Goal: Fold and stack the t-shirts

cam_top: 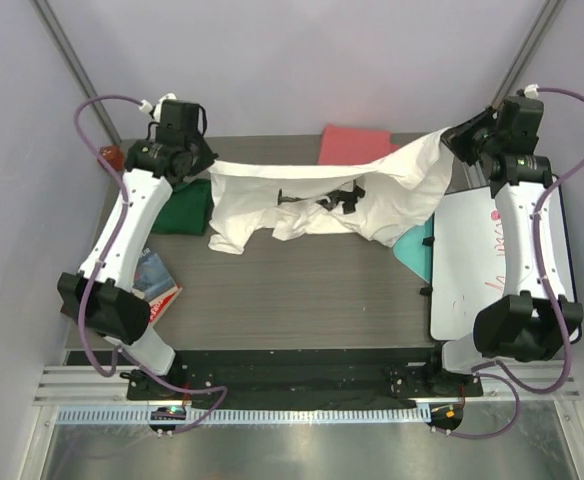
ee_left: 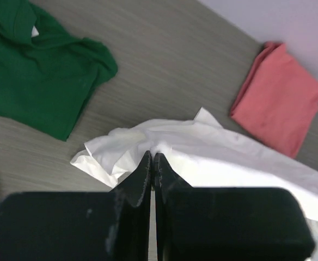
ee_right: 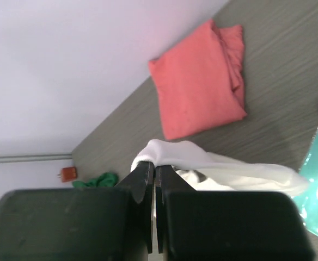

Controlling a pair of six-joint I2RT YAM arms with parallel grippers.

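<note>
A large white t-shirt (cam_top: 322, 195) with a black print hangs stretched across the back of the table between both arms. My left gripper (cam_top: 204, 168) is shut on its left corner, and the wrist view shows white cloth (ee_left: 213, 157) pinched at my left gripper's (ee_left: 152, 156) tips. My right gripper (cam_top: 450, 138) is shut on the shirt's right corner; white cloth (ee_right: 202, 160) drapes over my right gripper's (ee_right: 153, 166) tips. A dark green t-shirt (cam_top: 184, 212) (ee_left: 34, 70) lies crumpled at the left. A folded coral-pink t-shirt (cam_top: 357, 143) (ee_left: 279, 103) (ee_right: 200, 87) lies at the back.
A white board (cam_top: 472, 270) with red marks lies at the right under the right arm, with a teal sheet (cam_top: 414, 245) (ee_right: 317, 201) beside it. A glossy book (cam_top: 155, 280) lies near the left arm. A small red object (cam_top: 110, 156) (ee_right: 67, 174) sits at the back left corner.
</note>
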